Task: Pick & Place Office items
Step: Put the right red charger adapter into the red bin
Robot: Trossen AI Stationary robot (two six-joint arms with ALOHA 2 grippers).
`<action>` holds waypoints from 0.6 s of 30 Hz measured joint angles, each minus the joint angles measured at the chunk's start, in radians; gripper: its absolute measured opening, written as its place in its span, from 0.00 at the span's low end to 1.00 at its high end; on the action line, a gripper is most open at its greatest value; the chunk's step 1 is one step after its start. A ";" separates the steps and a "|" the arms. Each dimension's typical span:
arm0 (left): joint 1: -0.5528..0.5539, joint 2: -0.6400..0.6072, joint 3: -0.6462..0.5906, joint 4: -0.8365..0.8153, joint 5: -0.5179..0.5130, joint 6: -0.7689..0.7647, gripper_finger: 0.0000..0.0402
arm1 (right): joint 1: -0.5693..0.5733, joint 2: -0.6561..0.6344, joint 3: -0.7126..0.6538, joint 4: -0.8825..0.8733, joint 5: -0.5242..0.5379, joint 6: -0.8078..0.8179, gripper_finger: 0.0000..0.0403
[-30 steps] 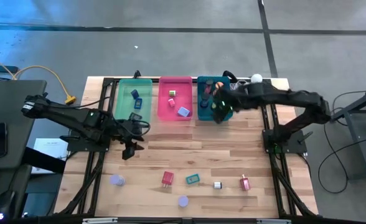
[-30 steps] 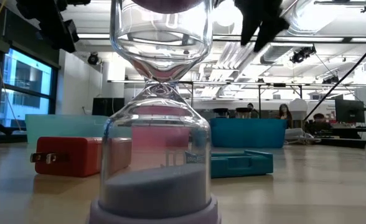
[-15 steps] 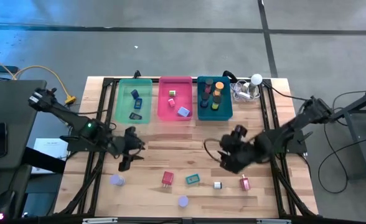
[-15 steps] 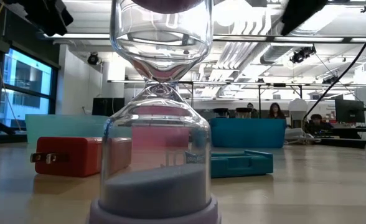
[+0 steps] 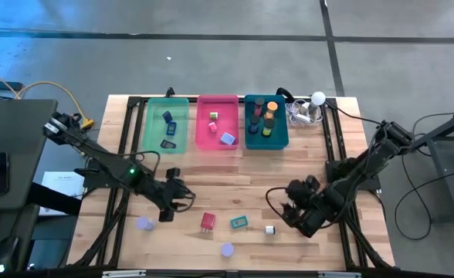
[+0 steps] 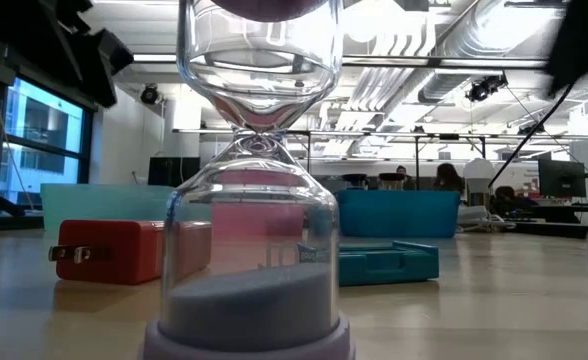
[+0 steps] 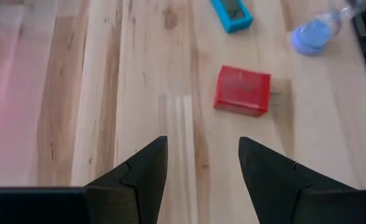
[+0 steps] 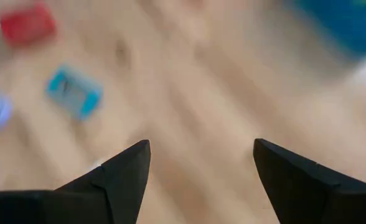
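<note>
- Green tray [image 5: 151, 123]: at the far left of the row of three along the back of the surface [image 5: 211, 189]. It holds a few dark and blue pieces, so it reads as a drop place for sorted items.
- Lavender hourglass [image 5: 144, 224]: stands loose at the front left, well apart from the trays, not yet sorted.
- Left pincer [image 5: 173, 202]: well above the surface, front of centre-left, its fingers [image 7: 139, 174] apart with nothing between them. The red plug [image 7: 242, 91] lies just ahead of the gap and a little to one side, so I judge it is lining up on that piece.
- Red plug [image 5: 207, 222]: flat on the surface with its prongs sideways, near the left pincer. Its boxy sides should suit a straight pinch.
- Pink tray [image 5: 218, 143]: middle of the row, with a green and white bit, a pink piece and a blue block inside.
- Second hourglass [image 5: 226, 249]: at the front edge, so close to the low camera that it fills that view.
- Teal block [image 5: 238, 222]: flat, just right of the plug.
- Teal tray [image 5: 249, 127]: right of the row, packed with round caps and an orange cylinder.
- White piece [image 5: 270, 229]: small, near the right pincer.
- Right pincer [image 5: 298, 216]: well above the surface at front right, fingers [image 8: 117, 174] spread wide and empty. It likely aims at a piece below it.
</note>
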 joint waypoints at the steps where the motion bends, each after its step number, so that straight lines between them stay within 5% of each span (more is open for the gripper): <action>1: 0.001 0.011 0.000 0.002 0.000 0.005 0.48 | 0.000 0.000 0.000 0.002 -0.084 0.030 0.68; 4: 0.001 0.035 0.000 0.010 0.007 0.020 0.48 | 0.009 0.000 0.000 0.000 -0.266 0.147 0.68; 8: 0.001 0.049 0.000 0.008 0.008 0.019 0.48 | 0.039 0.000 0.000 -0.046 -0.371 0.348 0.68; 18: -0.035 0.053 0.000 0.021 0.015 0.011 0.48 | 0.179 0.046 0.000 -0.111 -0.395 0.700 0.68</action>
